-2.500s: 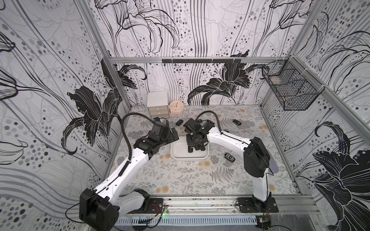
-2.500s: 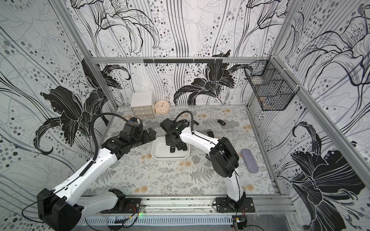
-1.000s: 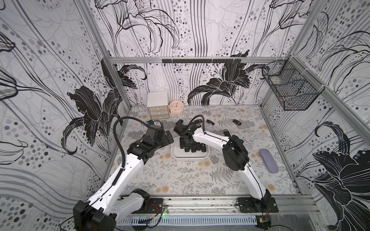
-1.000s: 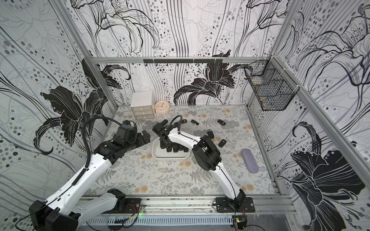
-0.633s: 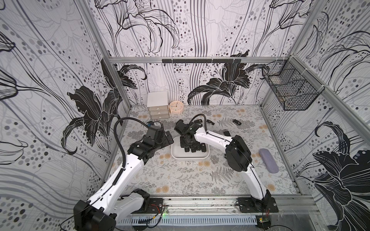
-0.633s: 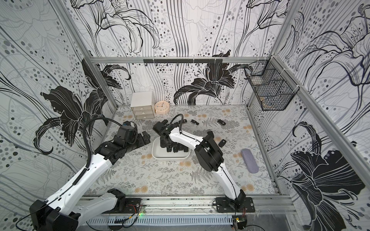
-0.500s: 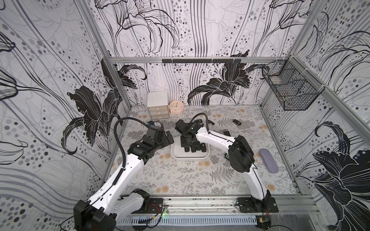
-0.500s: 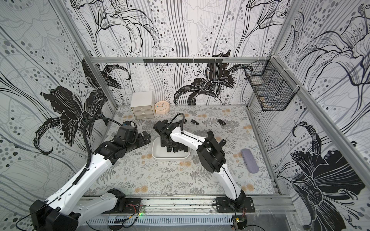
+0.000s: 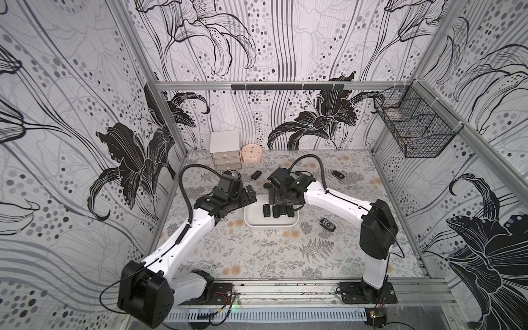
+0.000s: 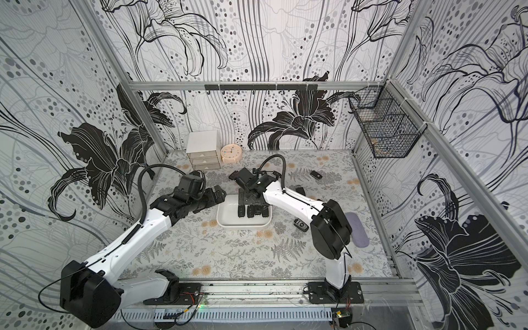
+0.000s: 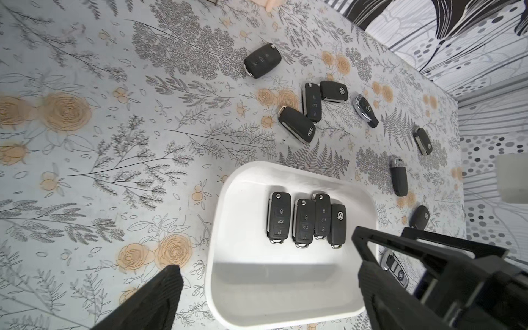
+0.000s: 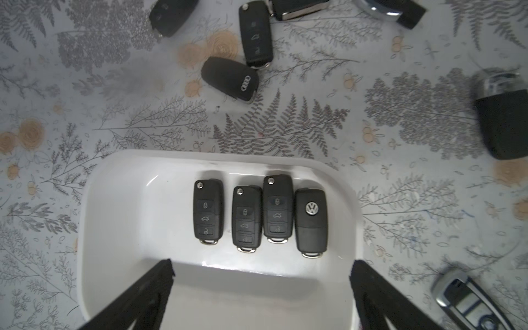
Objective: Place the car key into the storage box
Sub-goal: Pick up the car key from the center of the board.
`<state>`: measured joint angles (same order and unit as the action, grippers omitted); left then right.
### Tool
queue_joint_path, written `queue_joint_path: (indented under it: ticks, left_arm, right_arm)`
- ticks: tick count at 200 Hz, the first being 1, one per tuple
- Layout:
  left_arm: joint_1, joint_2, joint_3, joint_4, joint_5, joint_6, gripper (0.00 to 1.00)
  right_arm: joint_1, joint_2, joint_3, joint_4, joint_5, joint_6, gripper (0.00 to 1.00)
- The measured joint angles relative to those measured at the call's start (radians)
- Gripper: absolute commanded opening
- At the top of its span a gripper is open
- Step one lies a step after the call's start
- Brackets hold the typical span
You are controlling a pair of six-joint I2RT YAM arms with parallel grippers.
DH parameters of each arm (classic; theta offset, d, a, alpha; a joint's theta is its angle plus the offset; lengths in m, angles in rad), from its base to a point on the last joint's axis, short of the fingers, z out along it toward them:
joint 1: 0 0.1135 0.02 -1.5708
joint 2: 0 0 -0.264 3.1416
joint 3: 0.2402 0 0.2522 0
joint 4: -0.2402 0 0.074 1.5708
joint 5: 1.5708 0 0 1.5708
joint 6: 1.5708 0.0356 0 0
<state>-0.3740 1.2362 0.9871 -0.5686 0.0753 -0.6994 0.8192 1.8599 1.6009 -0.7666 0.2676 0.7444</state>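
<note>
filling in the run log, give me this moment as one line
right gripper: open, over storage box | left gripper: open, beside it | in box: four car keys abreast | loose keys: several on table

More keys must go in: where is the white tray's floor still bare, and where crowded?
Bare floor: the patch between the end key and the storage box wall on the left arm's side, and the strip between the keys' ring ends and the wall nearest the arm bases. Crowded: the four keys abreast, up to the badged key.
</note>
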Motion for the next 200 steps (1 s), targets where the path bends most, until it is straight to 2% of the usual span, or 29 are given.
queue_joint_path:
  ticks: [44, 109, 114, 200]
  left_arm:
    - [-0.017, 0.107, 0.080, 0.066, 0.093, 0.000, 0.99]
    - [-0.112, 0.273, 0.221, 0.114, 0.170, 0.013, 0.99]
    - [-0.116, 0.281, 0.229, 0.115, 0.174, 0.014, 0.99]
    - [-0.173, 0.367, 0.338, 0.120, 0.230, 0.019, 0.99]
  right_arm:
    - [-0.093, -0.110, -0.134, 0.008, 0.037, 0.003, 1.00]
    - [-0.277, -0.245, -0.306, 0.018, 0.044, 0.008, 0.96]
    - [-0.290, -0.251, -0.317, 0.020, 0.044, 0.007, 0.92]
    - [-0.546, -0.260, -0.484, 0.092, -0.014, 0.006, 0.79]
